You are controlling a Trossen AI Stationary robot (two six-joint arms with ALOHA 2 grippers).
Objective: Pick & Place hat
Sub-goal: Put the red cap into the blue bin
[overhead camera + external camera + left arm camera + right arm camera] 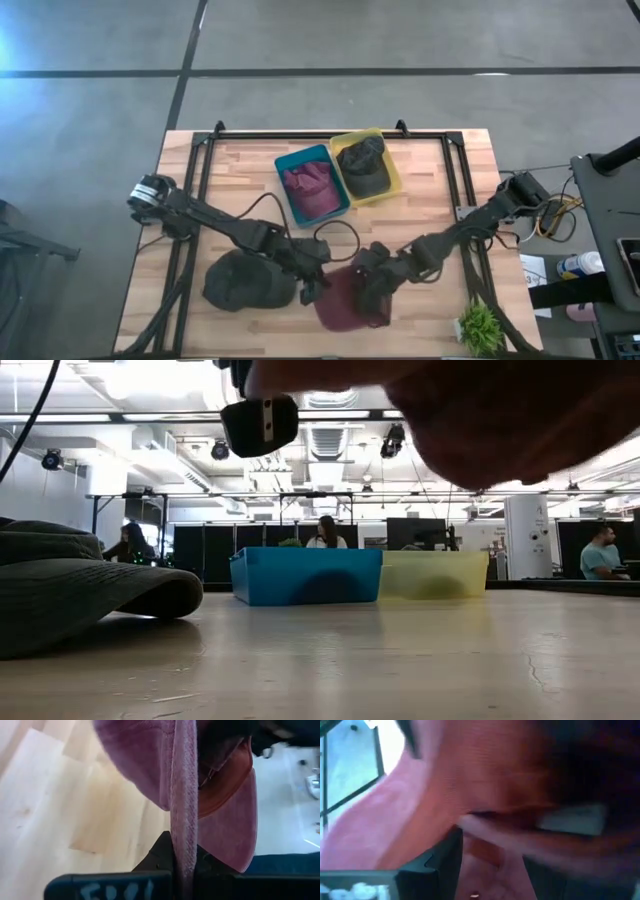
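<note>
1. Maroon hat [348,300] hangs clear of the table [420,215] at its front edge, held up by the left arm; its brim fills the low view's top.
2. Left gripper [312,290] is pinched on the hat's edge band.
3. Right gripper [375,285] is buried in fabric, its fingers apart.
4. Dark hat [245,282] lies on the table, left of it.
5. Blue bin [312,184] and yellow bin [366,166] each hold a hat.

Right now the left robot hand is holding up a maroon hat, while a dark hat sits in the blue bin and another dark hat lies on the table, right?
Not quite. The high view shows the blue bin holds a maroon hat; the dark one is in the yellow bin. The rest stands: the left hand holds the maroon hat, another dark hat lies on the table.
</note>
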